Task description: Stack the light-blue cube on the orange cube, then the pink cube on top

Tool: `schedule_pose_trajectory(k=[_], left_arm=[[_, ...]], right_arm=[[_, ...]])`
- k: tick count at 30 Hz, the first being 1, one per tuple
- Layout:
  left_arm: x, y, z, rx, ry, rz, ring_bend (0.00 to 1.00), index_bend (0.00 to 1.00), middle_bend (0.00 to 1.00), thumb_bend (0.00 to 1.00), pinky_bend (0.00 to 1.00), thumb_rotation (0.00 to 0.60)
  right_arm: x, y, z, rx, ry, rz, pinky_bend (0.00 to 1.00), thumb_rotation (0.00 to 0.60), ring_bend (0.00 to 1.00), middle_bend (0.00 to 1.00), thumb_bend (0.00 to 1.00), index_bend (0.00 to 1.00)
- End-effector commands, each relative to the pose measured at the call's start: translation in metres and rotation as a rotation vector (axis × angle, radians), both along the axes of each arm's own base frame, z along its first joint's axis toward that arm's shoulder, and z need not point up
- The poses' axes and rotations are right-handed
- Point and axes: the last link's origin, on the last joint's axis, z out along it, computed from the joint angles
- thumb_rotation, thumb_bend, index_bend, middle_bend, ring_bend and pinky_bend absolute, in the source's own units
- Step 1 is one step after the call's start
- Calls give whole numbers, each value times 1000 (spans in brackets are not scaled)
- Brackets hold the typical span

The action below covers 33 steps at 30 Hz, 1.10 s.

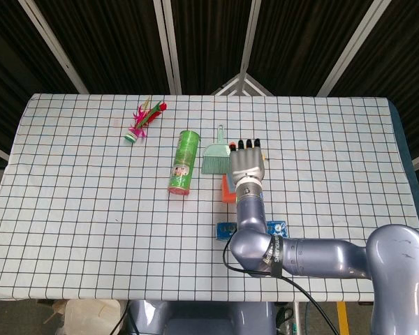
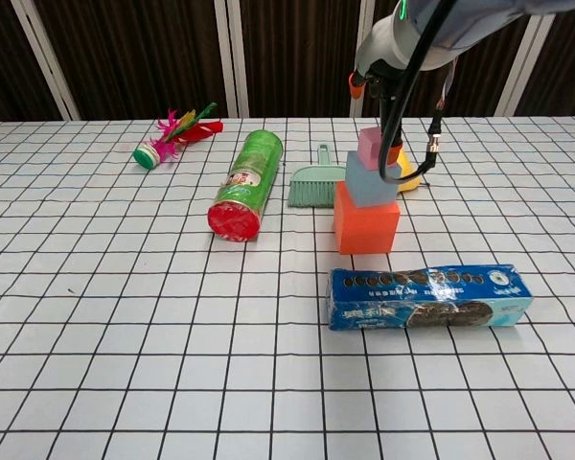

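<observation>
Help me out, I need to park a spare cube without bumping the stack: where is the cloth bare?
Bare cloth runs in front of the cookie pack, and left of the green can below the shuttlecock. It is crowded around the orange cube, with the brush, the pack and the right hand close by.
</observation>
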Motion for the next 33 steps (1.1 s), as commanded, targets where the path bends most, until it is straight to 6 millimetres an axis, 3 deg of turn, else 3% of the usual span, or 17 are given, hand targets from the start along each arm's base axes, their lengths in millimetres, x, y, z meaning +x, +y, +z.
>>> schedule_pose_trajectory(k=[1, 10, 21, 29, 33], left_arm=[[0, 0, 0, 0, 1, 0, 0, 108, 0, 161, 0, 600], [0, -1, -1, -1, 6, 1, 0, 108, 0, 161, 0, 600], [0, -2, 0, 6, 5, 6, 0, 108, 0, 161, 0, 600], [1, -4, 0, 10, 3, 7, 0, 108, 0, 161, 0, 600], [4, -4, -3, 11, 3, 1, 0, 108, 0, 161, 0, 600]], right_arm=[[-5, -1, 1, -2, 9, -8, 15, 600, 25, 78, 237, 0], [-38, -4, 18, -24, 153, -33, 15, 600, 25, 78, 236, 0], [-118, 11, 65, -43, 114, -73, 15, 600, 25, 78, 236, 0], [-231, 58, 112, -126, -88, -174, 15, 600, 25, 78, 236, 0], [-282, 95, 132, -233, -243, -206, 15, 600, 25, 78, 236, 0]])
